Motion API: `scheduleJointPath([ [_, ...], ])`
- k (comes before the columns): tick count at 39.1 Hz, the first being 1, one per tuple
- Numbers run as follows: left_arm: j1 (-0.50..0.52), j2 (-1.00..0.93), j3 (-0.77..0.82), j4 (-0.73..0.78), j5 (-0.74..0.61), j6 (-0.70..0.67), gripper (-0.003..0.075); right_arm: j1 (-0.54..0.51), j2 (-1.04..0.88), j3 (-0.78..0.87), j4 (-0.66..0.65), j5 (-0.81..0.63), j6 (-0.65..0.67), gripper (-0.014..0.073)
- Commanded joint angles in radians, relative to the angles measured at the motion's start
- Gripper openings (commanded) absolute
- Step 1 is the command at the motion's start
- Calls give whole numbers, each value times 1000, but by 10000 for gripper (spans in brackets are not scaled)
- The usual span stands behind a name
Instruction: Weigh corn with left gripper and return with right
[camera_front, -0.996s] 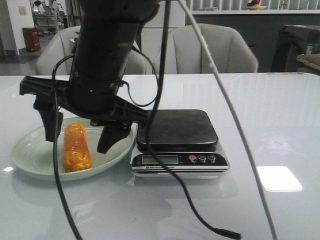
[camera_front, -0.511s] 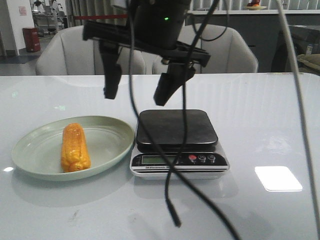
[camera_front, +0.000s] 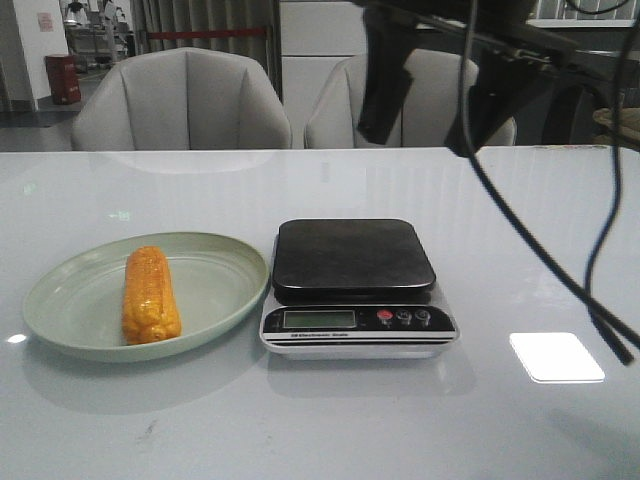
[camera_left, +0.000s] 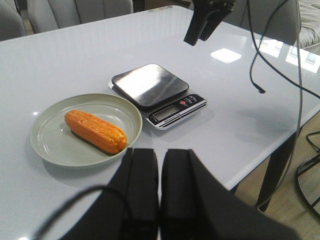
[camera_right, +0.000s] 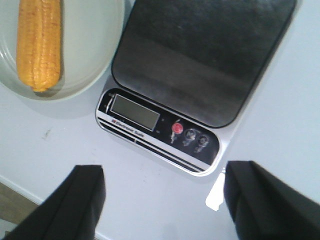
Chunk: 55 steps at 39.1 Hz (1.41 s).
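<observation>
The corn (camera_front: 150, 295) lies on its side in a pale green plate (camera_front: 215, 285) on the white desk (camera_front: 300, 420). It is orange and yellow and bumpy, and nothing is touching it. One of its ends points toward the front of the desk and the other points toward the back. The plate sits just beside the scale (camera_front: 352, 255), on the scale's left side, and their edges look very close together. The scale has a dark flat top with nothing on it. On its front there is a small screen (camera_front: 320, 319) and a red button (camera_front: 385, 317) next to two dark buttons. The right tool (camera_front: 420, 140) hangs high in the air, over the back right part of the scale and well apart from the corn. Its two black fingers (camera_front: 385, 90) are spread wide and there is nothing between them. In the right wrist view the scale shows far below, in the gap between those fingers. Thin black cables (camera_front: 540, 260) hang down from that arm on the right side. The left tool (camera_left: 160, 152) shows only in its own wrist view. Its two fingers are pressed together with nothing in them, and it is up above the desk, well away from the plate. Two gray chairs (camera_front: 180, 100) stand behind the desk.
</observation>
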Motion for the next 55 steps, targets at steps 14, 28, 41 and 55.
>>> scheduleJointPath([
  [14,3,-20,-22,-9,-78,0,113,-127,-513,445,17,-360,-143,590],
  [28,3,-20,-22,-9,-78,0,113,-127,-895,723,5,-631,-146,590],
  [41,3,-20,-22,-9,-78,0,113,-112,-1302,964,1,-724,-162,590],
  [55,3,-20,-22,-9,-78,0,113,-112,-1595,1204,1,-959,-163,590],
])
